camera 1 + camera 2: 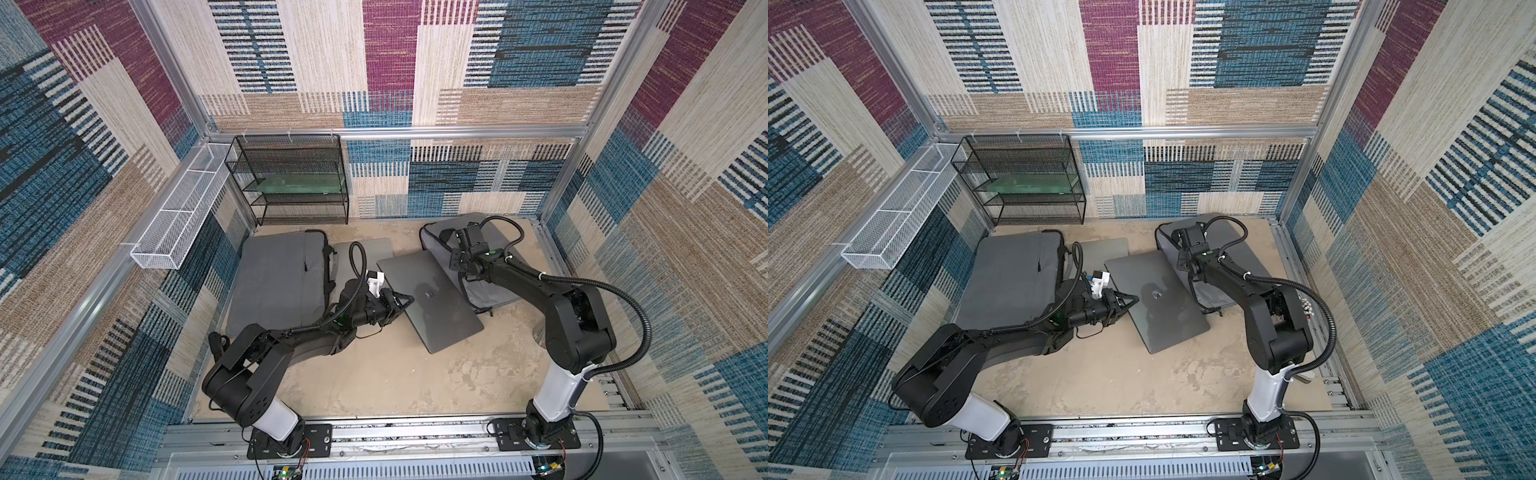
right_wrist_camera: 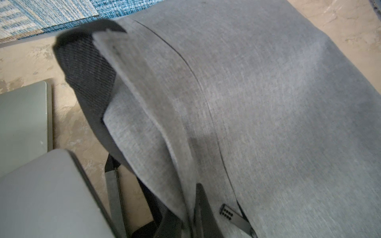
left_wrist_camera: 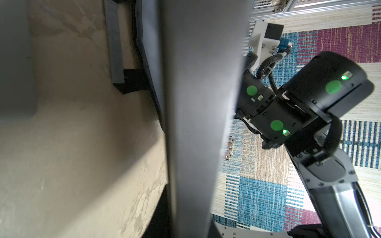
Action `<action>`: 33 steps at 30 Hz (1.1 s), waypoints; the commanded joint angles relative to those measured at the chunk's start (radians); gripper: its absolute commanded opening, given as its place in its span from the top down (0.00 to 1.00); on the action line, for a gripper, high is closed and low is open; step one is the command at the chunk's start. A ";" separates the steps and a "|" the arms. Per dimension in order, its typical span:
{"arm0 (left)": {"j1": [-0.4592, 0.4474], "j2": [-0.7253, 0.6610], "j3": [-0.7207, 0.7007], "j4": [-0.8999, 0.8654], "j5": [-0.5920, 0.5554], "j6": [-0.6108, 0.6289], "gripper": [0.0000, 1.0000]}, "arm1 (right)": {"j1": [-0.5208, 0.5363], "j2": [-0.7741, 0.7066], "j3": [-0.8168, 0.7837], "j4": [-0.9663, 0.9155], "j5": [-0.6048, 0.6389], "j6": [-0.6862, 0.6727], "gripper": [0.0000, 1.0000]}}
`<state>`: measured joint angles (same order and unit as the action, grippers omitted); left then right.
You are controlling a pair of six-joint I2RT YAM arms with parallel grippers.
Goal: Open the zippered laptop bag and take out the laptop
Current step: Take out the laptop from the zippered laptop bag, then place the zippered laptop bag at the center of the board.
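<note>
Well, the laptop [image 1: 438,316] is out of the bag and hangs logo-up above the middle of the counter [image 1: 395,374]. Its long axis runs from the back wall toward my bases, slanting to my right as it comes nearer, and one short edge faces the back wall. My left jaws are clamped on its left long edge, about halfway along. Just beside its right long edge sits the grey laptop bag [image 1: 492,293]. My right jaws are pressed together at the fabric by its mouth; whether they pinch the cloth I cannot tell. Farther to my left lie a second grey bag [image 1: 274,282] and a flat grey slab [image 1: 370,249] beside it. A black mesh rack [image 1: 291,183] and a white wire basket [image 1: 174,224] stand against the walls.
</note>
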<state>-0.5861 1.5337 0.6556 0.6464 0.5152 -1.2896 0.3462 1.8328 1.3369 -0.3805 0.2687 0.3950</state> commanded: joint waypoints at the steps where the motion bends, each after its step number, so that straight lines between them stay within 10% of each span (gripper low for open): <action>1: 0.012 -0.056 -0.003 0.034 0.045 0.073 1.00 | -0.007 0.041 0.042 0.012 -0.009 -0.018 1.00; 33: 0.063 -0.176 -0.101 -0.191 0.239 0.139 1.00 | -0.033 0.210 0.185 -0.032 -0.043 -0.082 0.82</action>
<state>-0.5198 1.3548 0.5533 0.3401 0.6899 -1.1687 0.3168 2.0319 1.5055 -0.4240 0.2173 0.3138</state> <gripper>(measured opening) 0.176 0.183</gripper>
